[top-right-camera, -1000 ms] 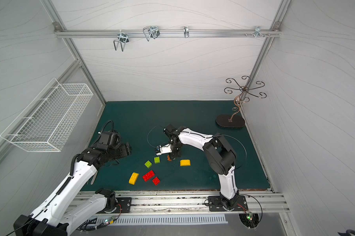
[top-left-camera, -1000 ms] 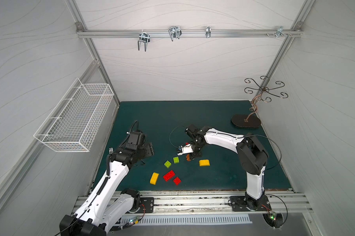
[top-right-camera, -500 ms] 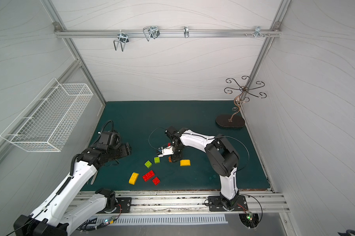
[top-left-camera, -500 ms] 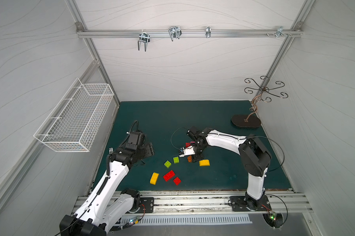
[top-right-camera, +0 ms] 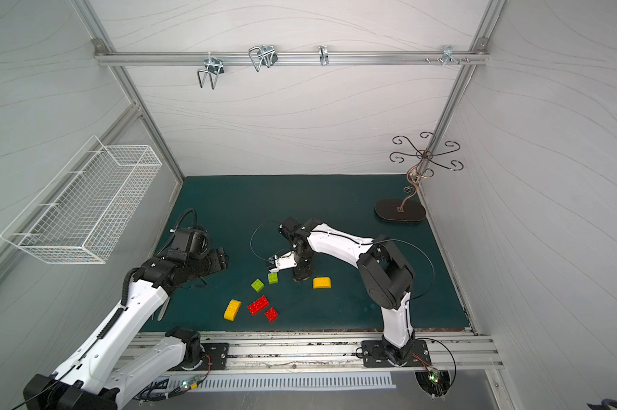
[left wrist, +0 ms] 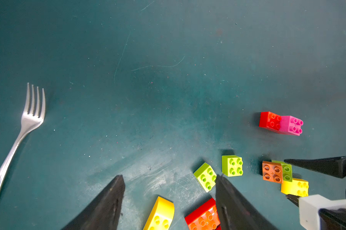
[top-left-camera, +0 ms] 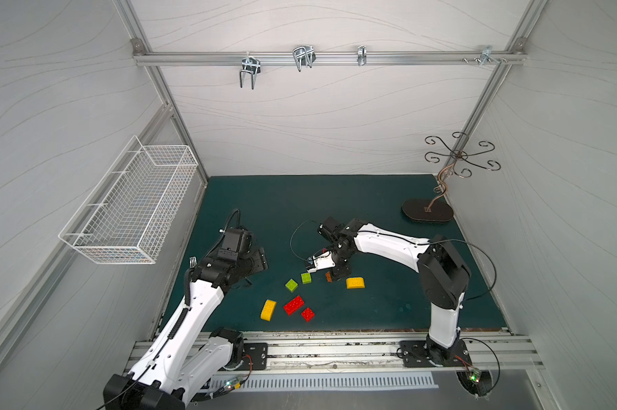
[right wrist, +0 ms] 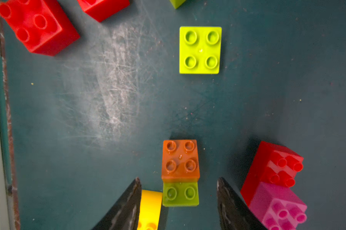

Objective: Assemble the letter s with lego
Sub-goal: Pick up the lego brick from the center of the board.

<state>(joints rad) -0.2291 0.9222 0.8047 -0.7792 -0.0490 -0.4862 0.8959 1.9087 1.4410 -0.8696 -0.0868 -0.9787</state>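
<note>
My right claw (right wrist: 178, 179) stands open astride an orange-brown studded square brick (right wrist: 180, 159) overlapping a lime green brick (right wrist: 180, 194) on the teal worktop (right wrist: 88, 139), with a yellow brick (right wrist: 150, 205) just beside them. My left claw (left wrist: 169, 176) hangs open and empty.

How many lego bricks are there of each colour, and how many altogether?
red bricks: 3
yellow bricks: 2
lime green bricks: 3
pink brick: 1
orange-brown brick: 1
Total: 10
</note>
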